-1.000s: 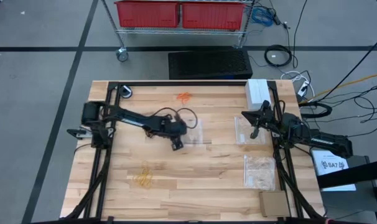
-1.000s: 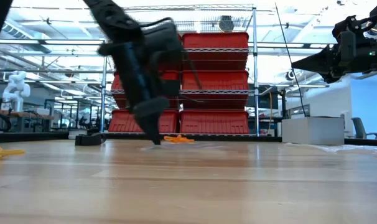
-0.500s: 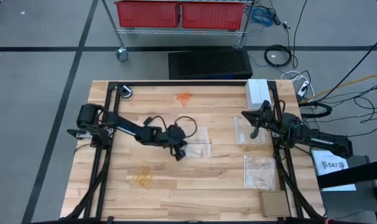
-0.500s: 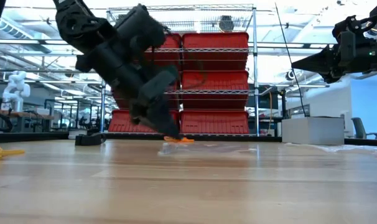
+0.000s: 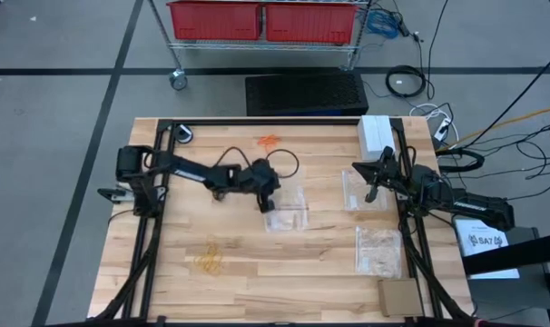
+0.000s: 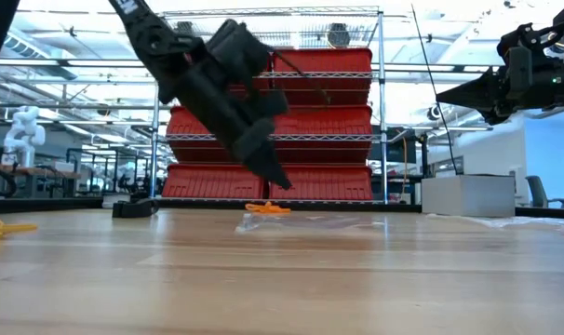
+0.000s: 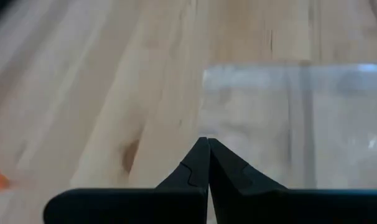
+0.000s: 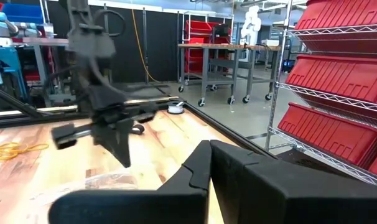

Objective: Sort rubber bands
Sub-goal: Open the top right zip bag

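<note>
the left gripper (image 5: pixel 268 202) is raised over the middle of the bench (image 5: pixel 284 282), with its fingers (image 7: pixel 204 168) pressed together and nothing visible between them. it hangs just above the left edge of a clear plastic bag (image 5: pixel 287 209), which lies flat on the wood.

the rubber bands are found in separate clusters: the orange rubber bands (image 5: pixel 270 142) lie toward the far edge of the bench, well apart from the gripper, and the pale yellow rubber bands (image 5: pixel 210 260) lie nearer the front on the left side. a black cluster cannot be made out in these views. further bags (image 5: pixel 378 251) rest on the right side, one of them apparently filled.

the right gripper (image 5: pixel 369 194) is parked off the surface at the right edge of the bench, fingers closed and empty.

the step in hand is judged to be a repositioning between picks. for a clean pick, the fingers should be opened before descent, and the tips should be lowered straight onto one cluster only (mixed colours defeat the sort). thin loops are best pinched at a point where several strands cross, so that the whole cluster is lifted together. the bag edge should be avoided during descent, since light plastic is easily dragged or folded.
</note>
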Controlling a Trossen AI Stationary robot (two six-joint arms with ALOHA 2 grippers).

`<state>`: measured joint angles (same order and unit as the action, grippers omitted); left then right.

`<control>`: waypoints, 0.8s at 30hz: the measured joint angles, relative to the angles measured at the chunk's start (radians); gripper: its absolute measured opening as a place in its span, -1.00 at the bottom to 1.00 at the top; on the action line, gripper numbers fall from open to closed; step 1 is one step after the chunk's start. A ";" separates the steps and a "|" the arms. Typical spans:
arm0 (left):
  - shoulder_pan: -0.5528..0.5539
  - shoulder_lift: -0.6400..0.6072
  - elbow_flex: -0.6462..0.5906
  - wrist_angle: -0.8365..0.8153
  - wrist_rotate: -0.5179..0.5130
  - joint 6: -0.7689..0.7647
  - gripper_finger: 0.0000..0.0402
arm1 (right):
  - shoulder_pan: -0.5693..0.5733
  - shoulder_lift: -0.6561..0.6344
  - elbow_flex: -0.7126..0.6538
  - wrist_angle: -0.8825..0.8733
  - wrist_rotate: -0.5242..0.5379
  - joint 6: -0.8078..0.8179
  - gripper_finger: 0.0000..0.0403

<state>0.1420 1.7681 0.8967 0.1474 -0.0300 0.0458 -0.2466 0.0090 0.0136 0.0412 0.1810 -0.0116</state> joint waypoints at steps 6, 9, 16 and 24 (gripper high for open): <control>0.035 0.001 -0.001 -0.004 0.204 0.076 -0.97 | 0.000 0.000 0.000 0.000 -0.005 0.065 -1.00; 0.041 0.008 -0.001 -0.006 0.206 0.108 -0.97 | 0.000 0.000 0.000 0.008 -0.005 0.174 -1.00; 0.069 0.086 -0.001 -0.011 0.206 0.125 -0.97 | 0.000 0.000 0.000 0.049 -0.032 0.184 -1.00; 0.060 0.081 0.004 -0.102 0.071 -0.018 -0.97 | 0.000 0.000 0.000 0.068 -0.028 0.293 -1.00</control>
<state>0.2019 1.8488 0.9006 0.0453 0.0410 0.0273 -0.2467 0.0086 0.0138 0.1097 0.1531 0.2810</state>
